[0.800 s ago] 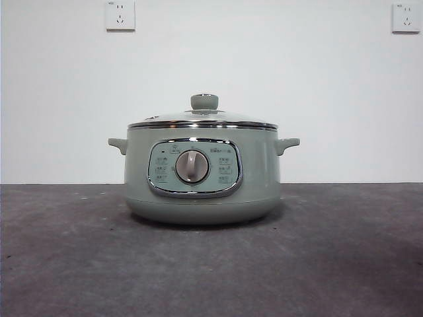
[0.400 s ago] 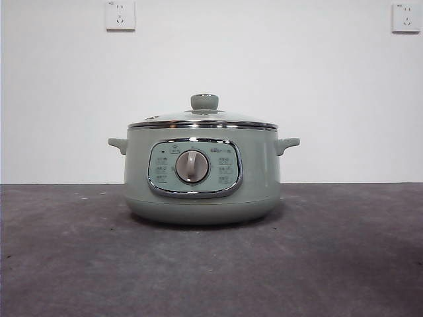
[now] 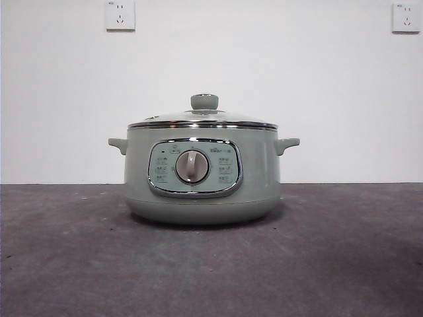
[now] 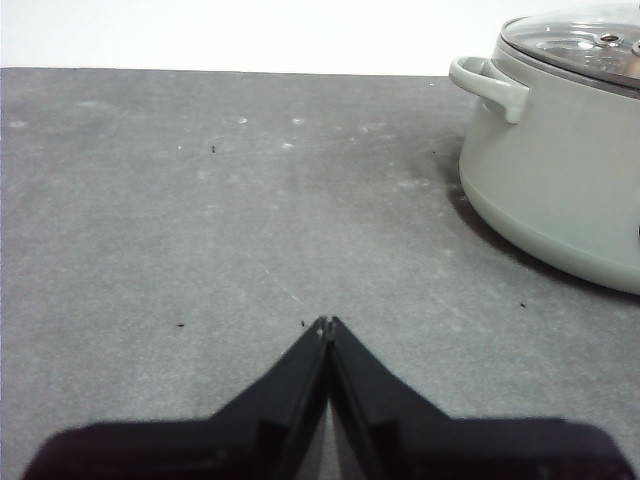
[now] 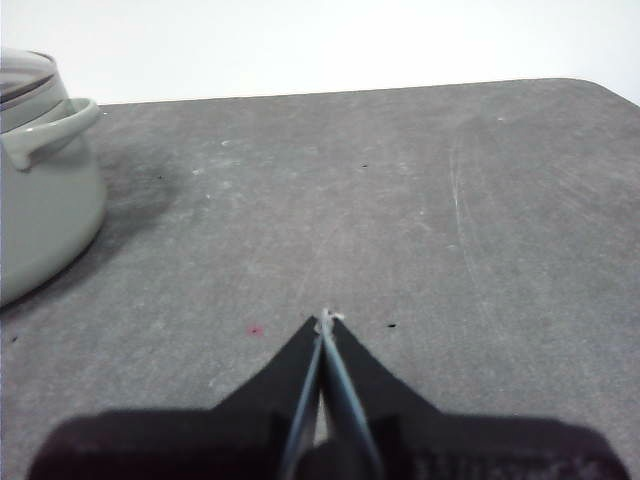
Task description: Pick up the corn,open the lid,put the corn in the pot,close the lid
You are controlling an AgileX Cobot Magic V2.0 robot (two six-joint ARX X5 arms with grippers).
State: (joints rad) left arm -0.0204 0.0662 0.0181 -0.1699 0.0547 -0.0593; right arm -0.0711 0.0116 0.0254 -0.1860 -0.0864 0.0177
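The sage-green pot [image 3: 201, 175] stands in the middle of the table with its panel and dial facing the front view. The glass lid [image 3: 203, 119] with its green knob sits shut on the pot. The pot also shows in the left wrist view [image 4: 560, 180] and in the right wrist view [image 5: 40, 170]. The corn is not in view in any frame. My left gripper [image 4: 325, 322] is shut and empty over bare table, off to one side of the pot. My right gripper [image 5: 325, 317] is shut and empty over bare table on the pot's other side.
The dark grey table [image 3: 330, 264] runs to a white wall with two sockets [image 3: 119, 14]. The table's rounded far corner [image 5: 600, 90] shows in the right wrist view. Neither arm shows in the front view.
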